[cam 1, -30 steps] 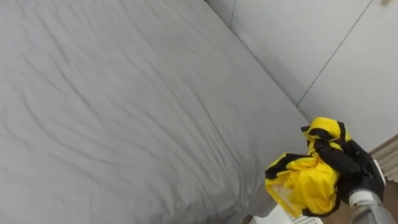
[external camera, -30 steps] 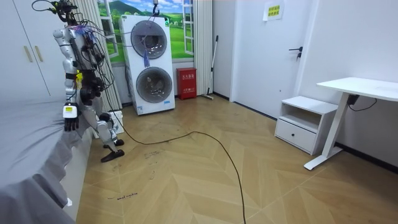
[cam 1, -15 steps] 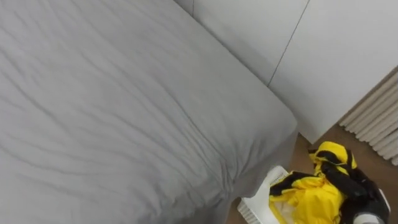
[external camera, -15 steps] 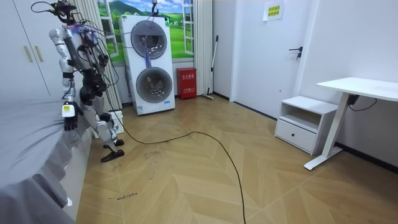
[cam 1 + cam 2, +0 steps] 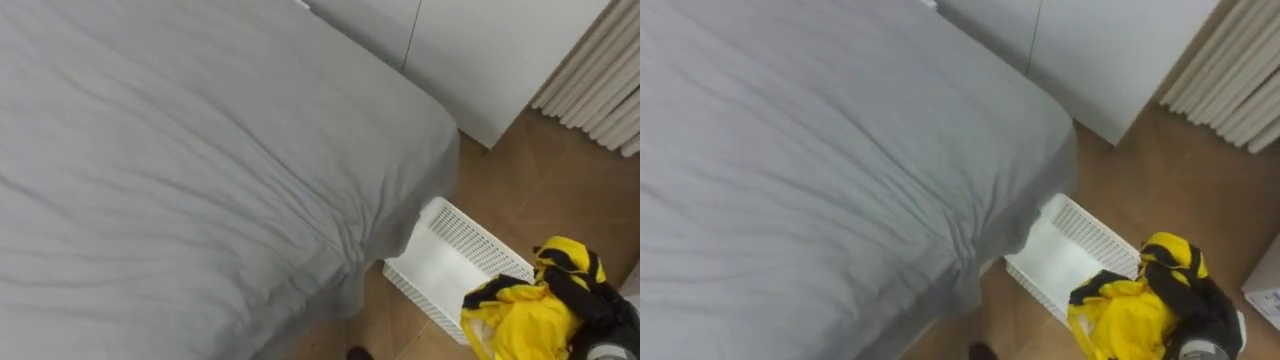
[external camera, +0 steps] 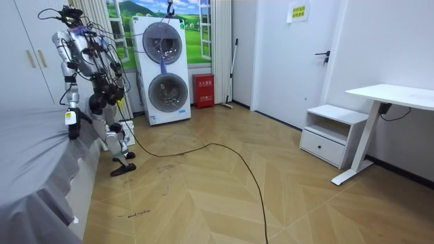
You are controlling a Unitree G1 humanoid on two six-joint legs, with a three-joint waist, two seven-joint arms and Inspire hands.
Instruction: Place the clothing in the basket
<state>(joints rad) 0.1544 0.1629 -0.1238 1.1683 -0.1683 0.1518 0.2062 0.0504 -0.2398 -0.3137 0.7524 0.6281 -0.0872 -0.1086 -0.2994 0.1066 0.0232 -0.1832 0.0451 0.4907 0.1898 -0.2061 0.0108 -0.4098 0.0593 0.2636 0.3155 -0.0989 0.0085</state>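
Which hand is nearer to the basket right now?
Right. The right hand holds the yellow clothes just at the basket's edge. The left hand hangs at the robot's side against the bed, farther off.

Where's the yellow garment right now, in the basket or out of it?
Out: the yellow garment hangs bunched in the right hand over a corner of the white basket.

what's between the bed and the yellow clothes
The white basket on the floor, between bed corner and yellow clothes, in both eye views.
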